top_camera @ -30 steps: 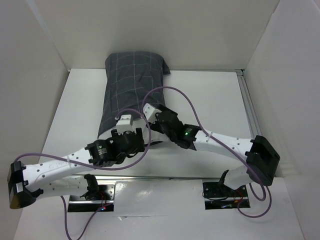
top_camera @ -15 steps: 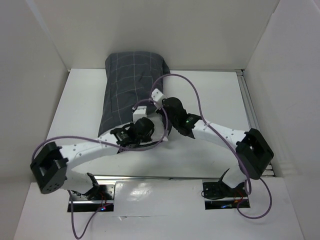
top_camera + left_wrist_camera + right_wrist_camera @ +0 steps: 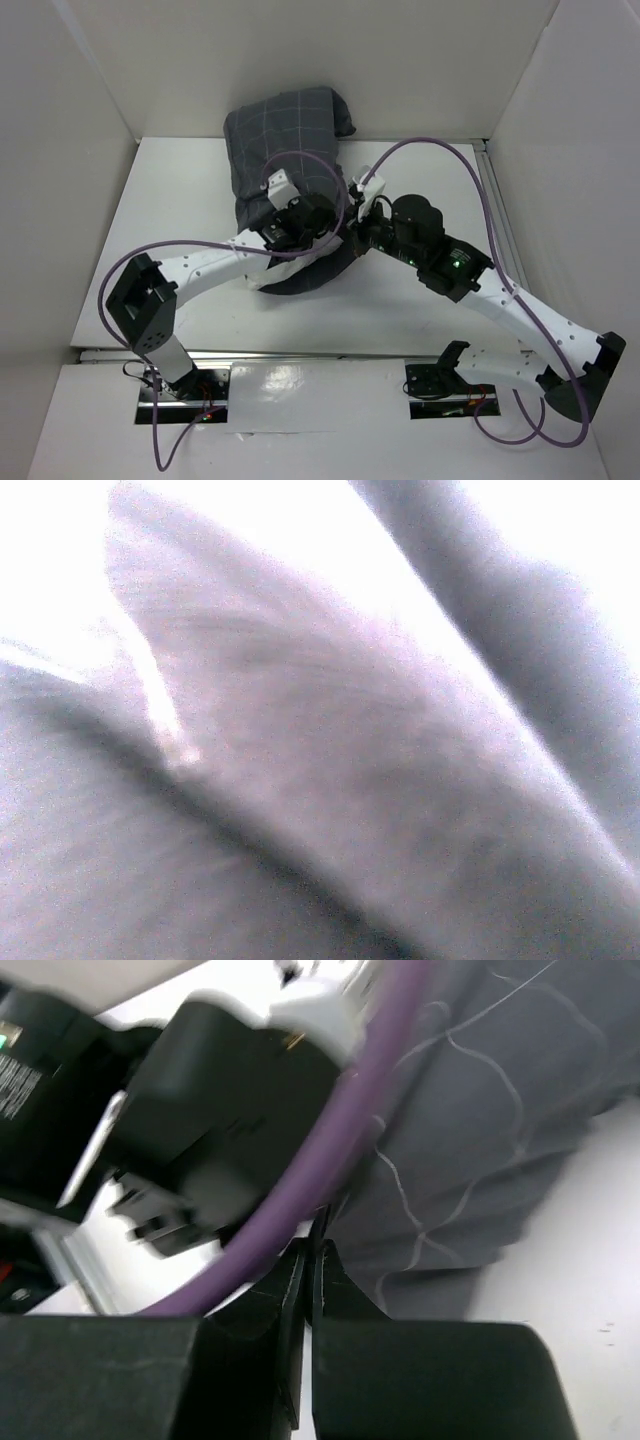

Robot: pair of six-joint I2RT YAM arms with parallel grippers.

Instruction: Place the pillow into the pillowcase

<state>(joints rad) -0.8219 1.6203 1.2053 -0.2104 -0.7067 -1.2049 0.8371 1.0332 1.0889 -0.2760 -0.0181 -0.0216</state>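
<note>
With the pillowcase (image 3: 290, 125) bunched at the desk's (image 3: 450, 200) far middle (pillow's white end showing, the rest presumably inside), the right end effector (image 3: 312, 1245) is closed at its near edge, the left end effector (image 3: 318, 222) cannot be judged, and drawing the cloth fully over is deemed the step, needing a firm hold.

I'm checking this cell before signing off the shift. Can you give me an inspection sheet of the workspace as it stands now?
Surface: white table, matte.
Job's things: pillowcase bunched and bulging, far end against the back wall; pillow only partly seen.
Clutter: nothing seen.
Grippers: left gripper on the pillowcase, jaws hidden by cloth; right gripper shut at its near right edge, grip on cloth unclear.
Cables: purple cable loops off each arm, the left one crossing the pillowcase.
Surroundings: white walls on three sides; metal rail along the table's right edge.
</note>
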